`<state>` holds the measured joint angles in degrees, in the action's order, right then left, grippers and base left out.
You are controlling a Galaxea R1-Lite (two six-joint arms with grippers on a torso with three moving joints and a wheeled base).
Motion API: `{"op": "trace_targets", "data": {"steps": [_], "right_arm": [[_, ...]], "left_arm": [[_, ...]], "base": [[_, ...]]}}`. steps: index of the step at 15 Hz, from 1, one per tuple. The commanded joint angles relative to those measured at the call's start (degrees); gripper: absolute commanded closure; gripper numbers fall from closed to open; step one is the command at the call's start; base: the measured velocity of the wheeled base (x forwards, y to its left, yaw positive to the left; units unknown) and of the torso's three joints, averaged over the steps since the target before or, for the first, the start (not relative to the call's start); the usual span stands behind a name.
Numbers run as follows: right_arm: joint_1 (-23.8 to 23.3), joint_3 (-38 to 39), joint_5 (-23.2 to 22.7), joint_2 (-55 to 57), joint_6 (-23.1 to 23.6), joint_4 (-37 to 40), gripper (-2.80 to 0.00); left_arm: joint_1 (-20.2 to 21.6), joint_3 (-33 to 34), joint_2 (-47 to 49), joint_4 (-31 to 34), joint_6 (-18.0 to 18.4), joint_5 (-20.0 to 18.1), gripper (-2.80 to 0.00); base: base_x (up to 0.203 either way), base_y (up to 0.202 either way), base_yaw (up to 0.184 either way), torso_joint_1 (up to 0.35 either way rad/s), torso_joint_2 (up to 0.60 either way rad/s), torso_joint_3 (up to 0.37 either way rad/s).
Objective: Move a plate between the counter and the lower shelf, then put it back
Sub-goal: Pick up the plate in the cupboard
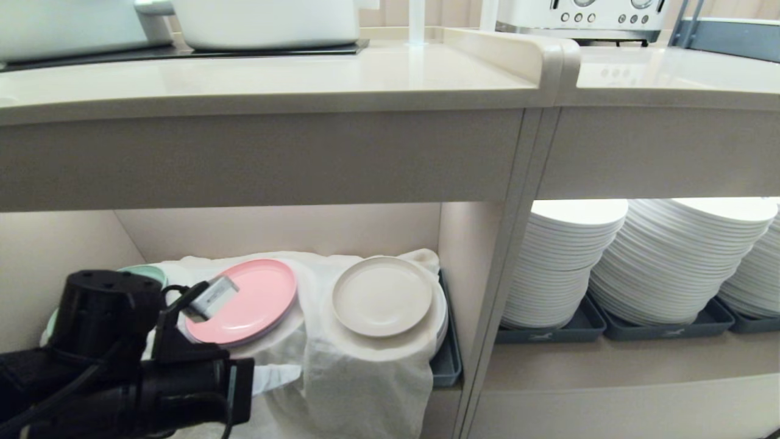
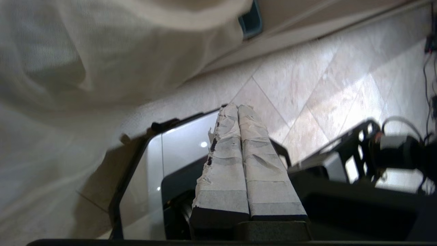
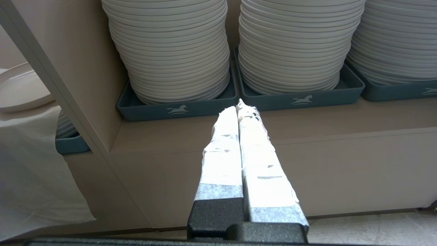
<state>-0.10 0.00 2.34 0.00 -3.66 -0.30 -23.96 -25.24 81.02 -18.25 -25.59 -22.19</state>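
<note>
The plate (image 1: 382, 296), small, round and cream-beige, lies on the white cloth (image 1: 359, 378) at the right of the lower shelf (image 1: 274, 228); its edge (image 3: 20, 89) also shows in the right wrist view. The counter (image 1: 304, 79) runs above the shelf. My left arm (image 1: 122, 366) is low at the front left of the bay, below and left of the plate. My left gripper (image 2: 237, 107) is shut and holds nothing; it points down at the floor beside the hanging cloth (image 2: 68, 85). My right gripper (image 3: 240, 104) is shut and empty in front of the neighbouring bay.
A pink plate (image 1: 244, 302) and a mint-green plate (image 1: 146, 272) lie on the cloth left of the plate. White pots (image 1: 268, 21) stand on the black cooktop. Tall white plate stacks (image 1: 567, 262) in dark-grey trays (image 1: 548, 334) fill the right bay. Tiled floor (image 2: 324, 85) lies below.
</note>
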Motion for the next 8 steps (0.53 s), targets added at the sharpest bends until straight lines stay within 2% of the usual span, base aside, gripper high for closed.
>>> {"op": "trace_targets", "data": {"steps": [1, 3, 8], "right_arm": [[0.0, 0.0, 0.0, 0.0, 0.0, 0.0, 0.00], [0.0, 0.0, 0.0, 0.0, 0.0, 0.0, 0.00], [0.0, 0.0, 0.0, 0.0, 0.0, 0.0, 0.00]], "left_arm": [[-3.3, -4.5, 6.8, -0.3, -5.4, 4.9, 0.00], [-4.4, -7.6, 11.3, -0.4, -9.0, 9.3, 0.00], [-4.5, -8.9, 16.0, -0.6, -11.2, 13.6, 0.00]], "base": [[0.000, 0.000, 0.000, 0.000, 0.00, 0.000], [0.000, 0.000, 0.000, 0.000, 0.00, 0.000], [0.000, 0.000, 0.000, 0.000, 0.00, 0.000]]}}
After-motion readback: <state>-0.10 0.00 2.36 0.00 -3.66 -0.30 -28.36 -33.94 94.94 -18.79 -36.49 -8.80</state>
